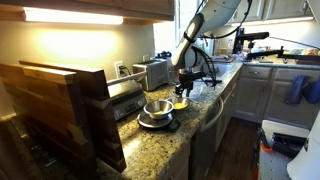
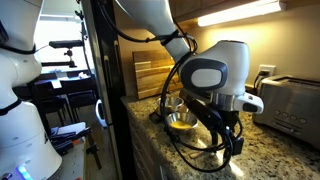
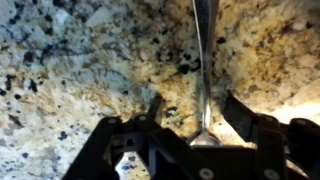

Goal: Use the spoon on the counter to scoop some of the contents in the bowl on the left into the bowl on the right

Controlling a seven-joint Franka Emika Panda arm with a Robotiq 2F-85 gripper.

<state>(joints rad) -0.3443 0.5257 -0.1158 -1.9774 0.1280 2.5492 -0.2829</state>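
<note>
Long speckled tan-and-brown granite tabletop (image 1: 160, 145) runs along the wall, grey cabinets below. White jointed robot arm (image 1: 195, 40) bends down over its middle. Slatted brown wooden boards (image 1: 60, 105) stand at one end. Boxy silver toaster (image 2: 290, 105) sits against the wall.

Two bowls sit near each other beside the arm. One is a round shiny steel bowl (image 1: 157, 108) on a dark flat base. The other is a shallow steel bowl (image 2: 182, 122) with yellowish contents, nearer the wrist. Cannot tell whether the first bowl holds anything.

Black two-fingered tool (image 3: 197, 120) hangs low over the stone, fingers (image 3: 150, 115) spread apart. Long slim silver metal spoon (image 3: 205, 80) lies flat on the tabletop and runs between the fingers. Its thin stem points away from the wrist; its wider end is under the palm. In the wrist view there is a gap on both sides and neither finger touches it.

Step in hand, by my reading: picking up the spoon; scooping not yet begun. The next move calls for settling lower, closing squarely across the thin stem, then lifting level. Risk: a narrow stem flat on hard stone may skid or twist as the fingers meet it.
</note>
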